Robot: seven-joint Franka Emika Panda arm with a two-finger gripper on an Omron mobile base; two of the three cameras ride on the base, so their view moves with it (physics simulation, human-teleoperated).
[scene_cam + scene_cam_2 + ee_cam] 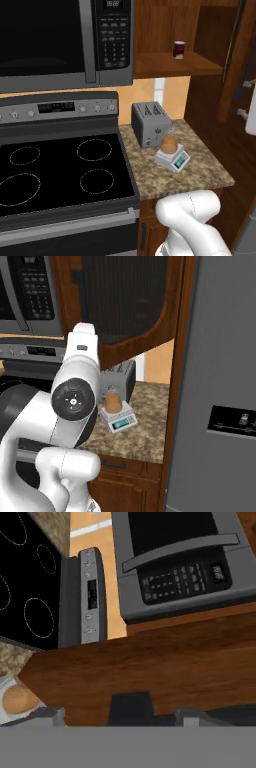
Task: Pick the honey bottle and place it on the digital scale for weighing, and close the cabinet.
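Granite bench [200, 170] already carries the honey bottle [169, 144] on the digital scale [172, 159]; the hand [160, 714], grip state unclear, could slip off the cabinet [130, 301] door, leaving it ajar toward twelve o'clock.

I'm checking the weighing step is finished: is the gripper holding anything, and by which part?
Nothing held: the honey bottle stands on the digital scale, away from the arm.

It was a home kitchen. A black glass stovetop [60, 172] with four ringed burners sat under a black-and-steel microwave [65, 40]. Beside it ran a speckled stone counter [200, 172] carrying a toaster [150, 122] and a small digital scale [172, 159]. A brown wooden wall cabinet [170, 62] hung above the counter, and a tall grey fridge [220, 381] stood at its end.
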